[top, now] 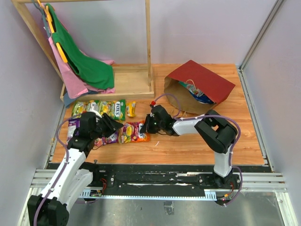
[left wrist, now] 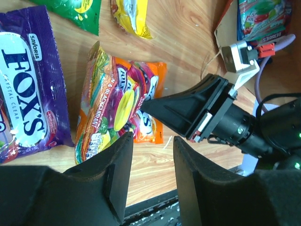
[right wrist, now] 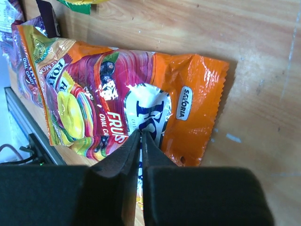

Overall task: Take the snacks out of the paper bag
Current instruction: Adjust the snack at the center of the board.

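The paper bag (top: 197, 87) lies on its side on the desk (top: 188, 141), with a blue chip bag (top: 203, 98) showing in its mouth. Left of the bag lie the candy packets (top: 113, 109). The right arm's fingers (right wrist: 117, 165) are pressed together, tips on the orange packet (right wrist: 188, 89) — whether they pinch it I cannot tell. Further left of the bag, the left arm's fingers (left wrist: 117, 169) stand partly apart — nothing between them.

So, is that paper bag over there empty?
No, a blue chip bag shows inside the open mouth of the paper bag.
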### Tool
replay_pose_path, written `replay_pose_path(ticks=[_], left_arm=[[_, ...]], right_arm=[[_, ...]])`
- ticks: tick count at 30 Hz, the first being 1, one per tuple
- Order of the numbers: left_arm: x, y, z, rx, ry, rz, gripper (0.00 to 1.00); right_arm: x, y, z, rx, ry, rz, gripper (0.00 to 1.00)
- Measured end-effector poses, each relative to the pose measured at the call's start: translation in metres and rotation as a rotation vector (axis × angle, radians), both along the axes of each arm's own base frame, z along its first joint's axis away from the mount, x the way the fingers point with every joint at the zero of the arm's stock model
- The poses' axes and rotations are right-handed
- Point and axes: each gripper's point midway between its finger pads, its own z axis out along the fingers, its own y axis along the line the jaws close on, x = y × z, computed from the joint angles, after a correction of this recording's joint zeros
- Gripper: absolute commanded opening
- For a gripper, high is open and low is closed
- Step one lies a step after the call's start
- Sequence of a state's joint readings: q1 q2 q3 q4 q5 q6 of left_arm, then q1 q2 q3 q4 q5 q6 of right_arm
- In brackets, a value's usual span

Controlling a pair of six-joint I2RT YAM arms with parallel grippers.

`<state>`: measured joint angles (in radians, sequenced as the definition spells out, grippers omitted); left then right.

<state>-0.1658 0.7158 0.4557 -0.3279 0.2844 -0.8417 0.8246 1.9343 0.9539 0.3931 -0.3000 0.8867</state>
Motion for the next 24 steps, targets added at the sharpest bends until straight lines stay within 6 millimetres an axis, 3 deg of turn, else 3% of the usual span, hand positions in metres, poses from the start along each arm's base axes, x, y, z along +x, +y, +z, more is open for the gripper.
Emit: replay_pose_path(ticks=[3, 6, 7, 9, 12, 14, 16, 20, 24], left_arm=[[0.003, 0.002, 0.0, 0.019, -0.017, 0.001, 0.51], [0.008, 0.003, 0.002, 0.037, -0.033, -0.004, 0.52], [0.011, 0.003, 0.004, 0.043, -0.042, -0.008, 0.52], [0.019, 0.002, 0.01, 0.048, -0.061, -0.012, 0.52], [0.036, -0.006, 0.027, 0.054, -0.109, -0.033, 0.52], [0.045, -0.018, 0.038, 0.064, -0.141, -0.064, 0.52], [0.052, -0.038, 0.051, 0.071, -0.181, -0.116, 0.52], [0.061, -0.079, 0.058, 0.068, -0.234, -0.214, 0.52], [0.063, -0.103, 0.032, 0.062, -0.206, -0.27, 0.52]], right_arm=[[-0.005, -0.002, 0.008, -0.023, -0.026, -0.018, 0.39], [-0.014, -0.018, 0.025, -0.043, -0.071, -0.017, 0.7], [-0.015, -0.024, 0.035, -0.045, -0.092, -0.019, 0.79], [-0.011, -0.034, 0.071, -0.039, -0.18, -0.034, 0.87], [-0.002, -0.055, 0.141, 0.002, -0.366, -0.077, 0.95], [0.01, -0.082, 0.185, 0.021, -0.491, -0.137, 0.99], [0.024, -0.114, 0.213, -0.009, -0.594, -0.203, 0.98], [0.048, -0.185, 0.243, -0.12, -0.699, -0.342, 0.98], [0.072, -0.258, 0.251, -0.189, -0.701, -0.519, 0.98]])
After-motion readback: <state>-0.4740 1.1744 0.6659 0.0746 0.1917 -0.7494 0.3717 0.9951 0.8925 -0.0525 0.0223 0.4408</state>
